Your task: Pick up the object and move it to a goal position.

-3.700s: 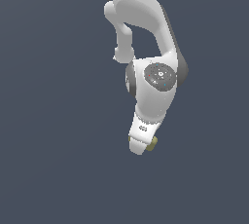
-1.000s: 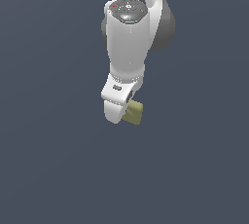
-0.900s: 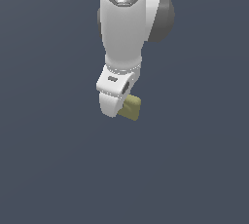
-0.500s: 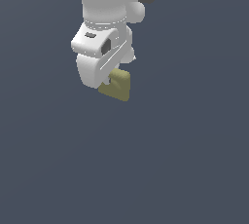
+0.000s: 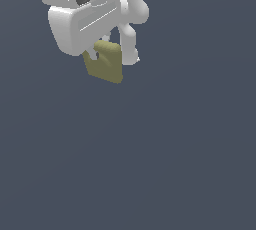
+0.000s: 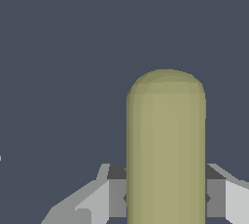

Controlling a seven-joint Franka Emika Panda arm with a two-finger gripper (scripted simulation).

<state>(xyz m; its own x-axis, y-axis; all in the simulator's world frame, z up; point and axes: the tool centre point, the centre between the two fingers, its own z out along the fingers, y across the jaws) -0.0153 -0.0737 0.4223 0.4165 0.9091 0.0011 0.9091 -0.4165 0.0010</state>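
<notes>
Exterior view — pincer (image 5: 102, 54), gripping block (image 5: 106, 66), has climbed higher.

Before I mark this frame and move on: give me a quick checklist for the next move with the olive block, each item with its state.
1. Block sits between the fingers: ok, the wrist view shows a pad against each side.
2. Gripper shut on the block: ok.
3. Block clear of the ground: ok by the look of the exterior view, where it hangs under the white hand.
4. Block square in the grasp: ok in the wrist view; it runs straight out between the pads.
5. Goal position in sight: cannot tell, no marker shows in either view.
6. Obstacles nearby: none visible in either view.
</notes>
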